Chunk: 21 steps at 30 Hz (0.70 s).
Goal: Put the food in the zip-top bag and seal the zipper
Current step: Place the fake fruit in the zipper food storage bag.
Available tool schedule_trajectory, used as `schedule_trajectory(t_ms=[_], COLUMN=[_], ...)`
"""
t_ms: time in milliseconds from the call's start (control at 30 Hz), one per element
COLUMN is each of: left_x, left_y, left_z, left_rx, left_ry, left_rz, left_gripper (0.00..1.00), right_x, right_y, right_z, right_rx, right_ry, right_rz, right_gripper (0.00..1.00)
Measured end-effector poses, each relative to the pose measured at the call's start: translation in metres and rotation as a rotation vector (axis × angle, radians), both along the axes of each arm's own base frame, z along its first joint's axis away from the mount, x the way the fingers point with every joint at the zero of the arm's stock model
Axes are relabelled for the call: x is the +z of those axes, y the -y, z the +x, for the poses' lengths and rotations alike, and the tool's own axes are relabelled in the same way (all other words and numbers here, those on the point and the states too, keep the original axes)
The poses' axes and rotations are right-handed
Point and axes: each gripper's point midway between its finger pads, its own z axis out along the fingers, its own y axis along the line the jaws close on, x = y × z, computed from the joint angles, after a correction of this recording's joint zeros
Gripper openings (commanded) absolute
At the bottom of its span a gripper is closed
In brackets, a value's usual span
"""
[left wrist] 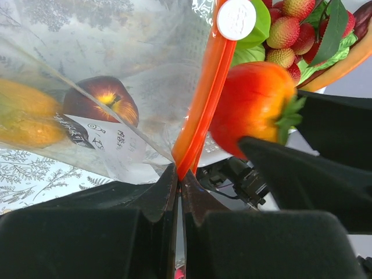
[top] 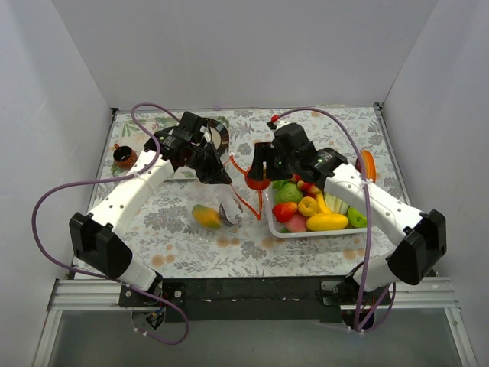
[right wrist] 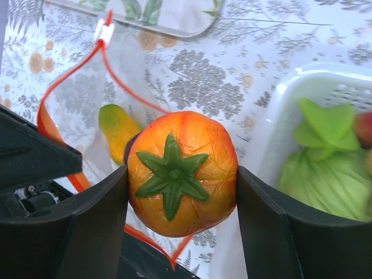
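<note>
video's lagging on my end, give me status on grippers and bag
Left gripper shut on zipper, holding zip-top bag open. Right gripper shut on tomato, near the bag mouth. Mango and apple inside; nothing seen blocking.

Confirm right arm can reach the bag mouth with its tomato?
Probably yes. The left gripper pinches the zipper, holding the zip-top bag open; the tomato in the right gripper hangs over the mouth.
</note>
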Motion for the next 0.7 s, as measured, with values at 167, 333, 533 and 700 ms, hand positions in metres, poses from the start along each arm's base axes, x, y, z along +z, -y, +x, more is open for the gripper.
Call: schedule_trajectory(t_ms=[167, 333, 533, 700], left_x=[0.006, 0.014, 0.018, 0.020], left_y=[0.001, 0.002, 0.002, 0.003], left_z=[-0.002, -0.003, -0.003, -0.003], left_rx=[-0.003, -0.007, -0.008, -0.011], left_ry=[0.008, 0.024, 0.032, 0.036], left_rz=[-0.010, -0.025, -0.034, -0.038], left_gripper=[0.00, 0.00, 0.00, 0.00], right_x=[-0.010, -0.010, -0.007, -0.005], right_y=[-0.032, -0.044, -0.048, -0.048], right_z=[-0.009, -0.011, -0.010, -0.009], right_rx=[0.063, 0.084, 0.080, 0.080], right_ry=[-0.024, -0.031, -0.032, -0.028], right_rz=[0.020, 0.053, 0.077, 0.078], right_gripper=[0.53, 0.80, 0.94, 0.96])
